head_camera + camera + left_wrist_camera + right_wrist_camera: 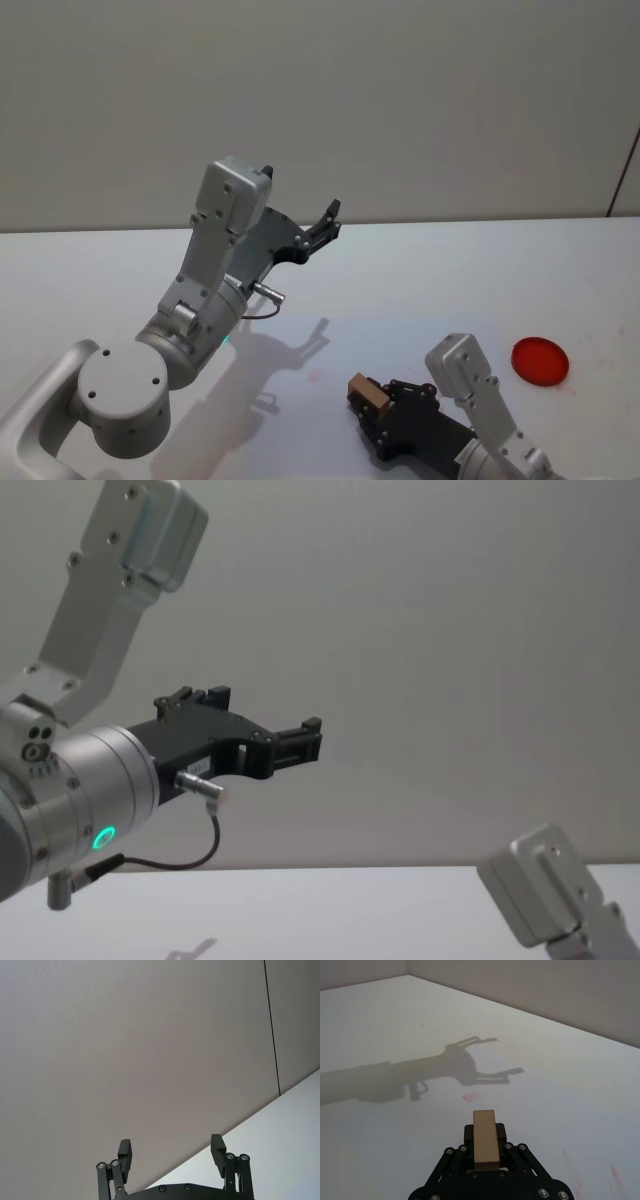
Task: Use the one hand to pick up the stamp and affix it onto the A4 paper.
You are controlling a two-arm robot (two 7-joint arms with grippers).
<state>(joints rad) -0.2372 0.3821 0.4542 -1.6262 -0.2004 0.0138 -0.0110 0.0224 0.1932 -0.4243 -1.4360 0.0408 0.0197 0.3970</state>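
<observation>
Right claw around stamp

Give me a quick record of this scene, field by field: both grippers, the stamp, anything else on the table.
Right gripper: shut on the stamp, low over the table
Stamp: tan block, pointing forward
Left gripper: open, raised above the table, idle
Red disc: flat on the table, to the right
Red mark: faint smudge ahead of the stamp

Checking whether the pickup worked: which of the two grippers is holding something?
The right gripper, low over the table, is shut on the tan stamp. The left gripper is raised high, with its fingers open and nothing between them.
</observation>
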